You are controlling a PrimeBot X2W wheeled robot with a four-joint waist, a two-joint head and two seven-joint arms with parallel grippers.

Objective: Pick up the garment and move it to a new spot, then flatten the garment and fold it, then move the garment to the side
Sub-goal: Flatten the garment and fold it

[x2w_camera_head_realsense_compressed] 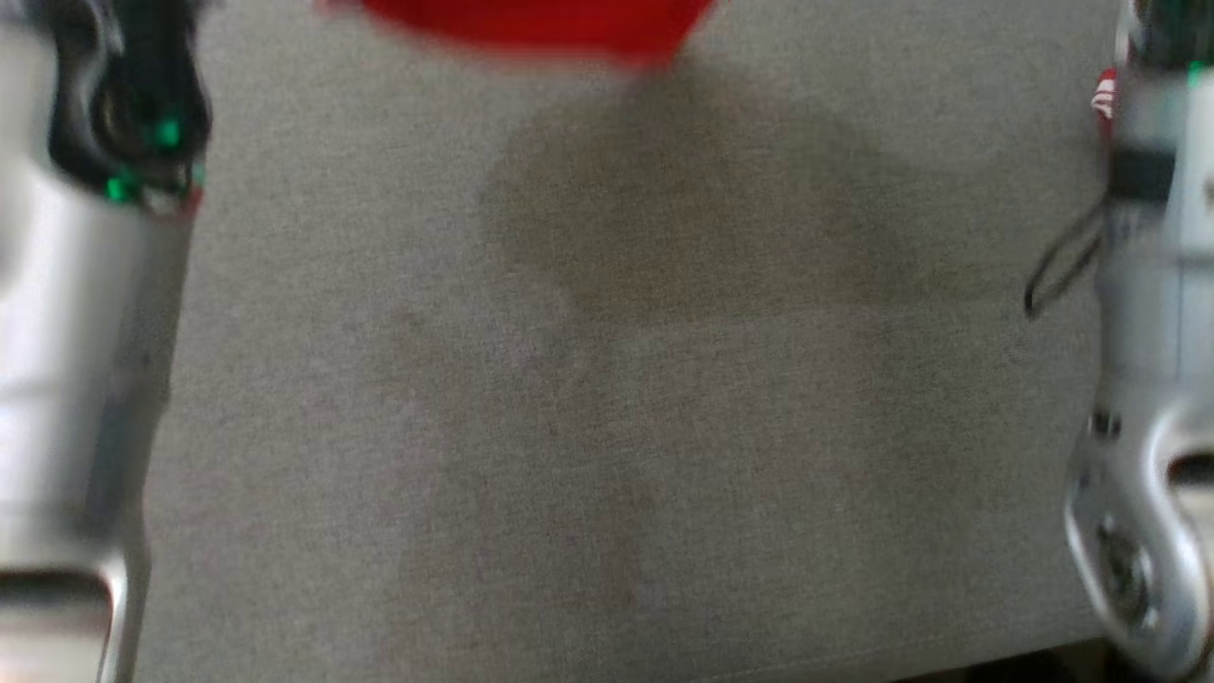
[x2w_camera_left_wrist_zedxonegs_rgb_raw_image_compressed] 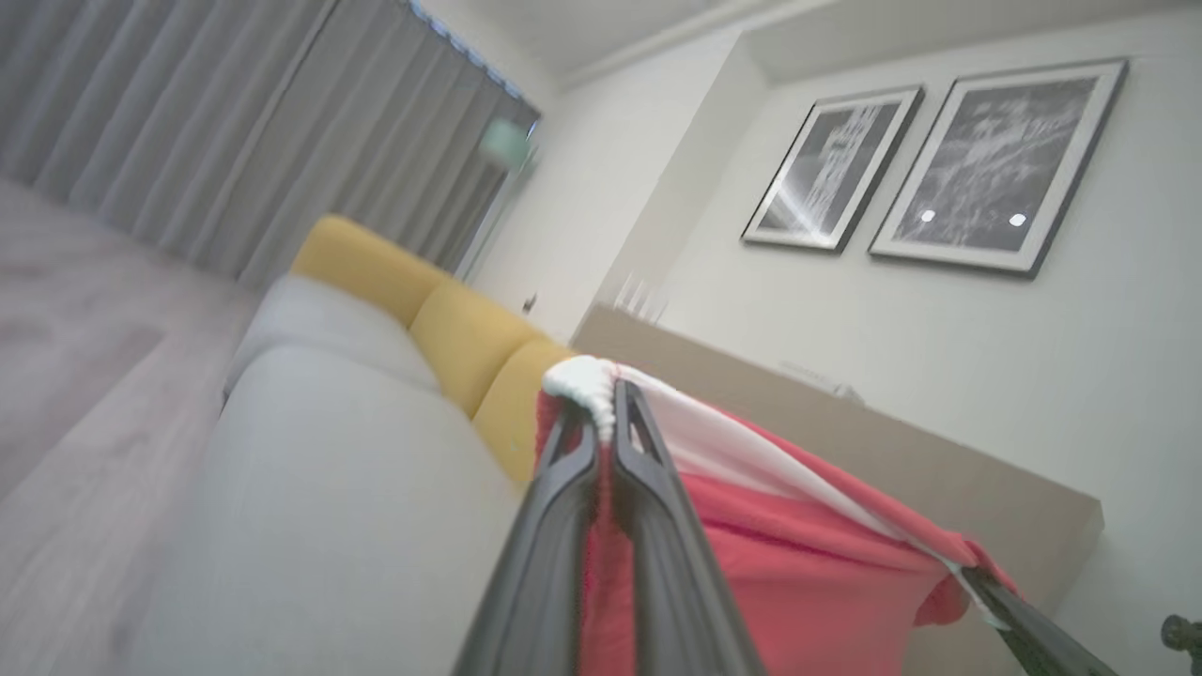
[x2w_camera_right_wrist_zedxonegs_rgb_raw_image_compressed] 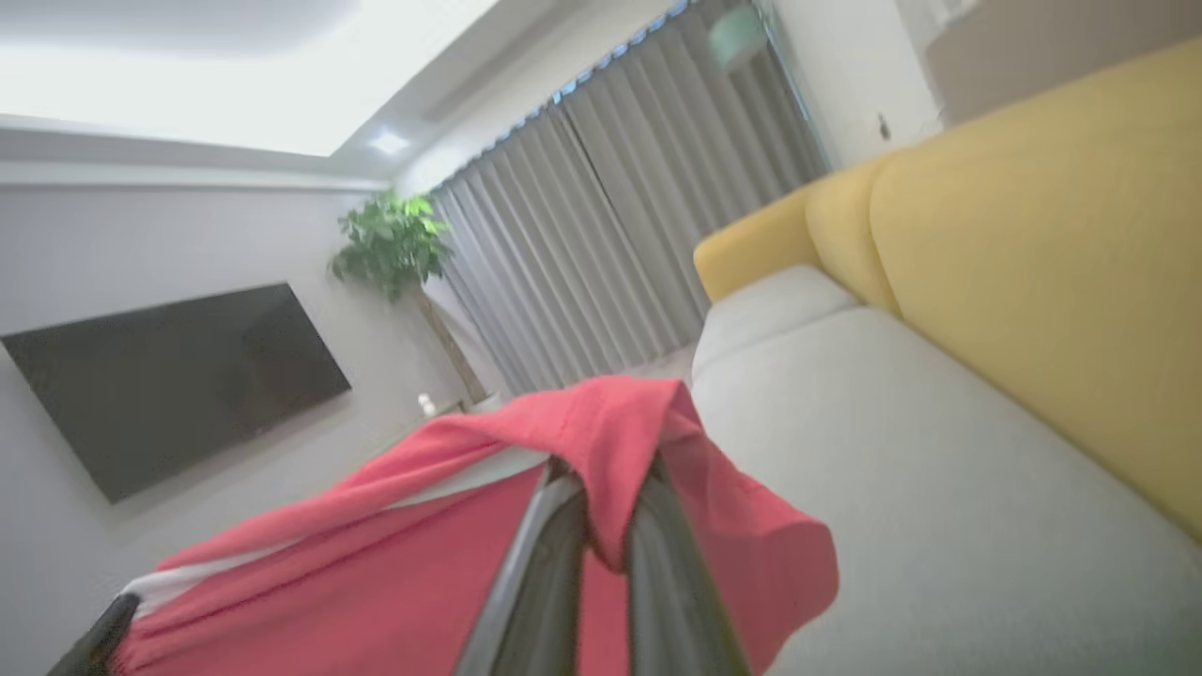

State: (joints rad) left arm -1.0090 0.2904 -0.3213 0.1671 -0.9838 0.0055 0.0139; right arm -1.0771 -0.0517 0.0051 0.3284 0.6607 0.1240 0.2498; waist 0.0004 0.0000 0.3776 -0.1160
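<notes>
**Friend:** Where is the garment?

**Me:** The red garment is up in the air. I hold it at two spots, and it stretches between them like washing on a line. It has a white stripe along its top edge.

**Friend:** What is your left tool doing?

**Me:** My left tool is pinched tight on a white, bunched-up bit of the cloth. The two dark fingers almost touch, with the cloth squeezed at the tips.

**Friend:** And the other one?

**Me:** My right tool is pressed together on a red fold. The cloth flops over the tips and hangs down on both sides.

**Friend:** What is under it?

**Me:** The grey sofa seat. From my head I see a dark shadow on it, and a blurry red bit of the cloth at the very top. My left arm and right arm stand at the two sides.

**Friend:** What else is around?

**Me:** Yellow back cushions rise right behind the seat, close to the cloth. Behind them is a low tan ledge. A framed picture and a bigger one hang on the wall above it. Grey curtains are past the far end of the sofa. A green plant stands beside them, and a dark TV is on the wall. The floor runs along the front of the sofa.
</notes>
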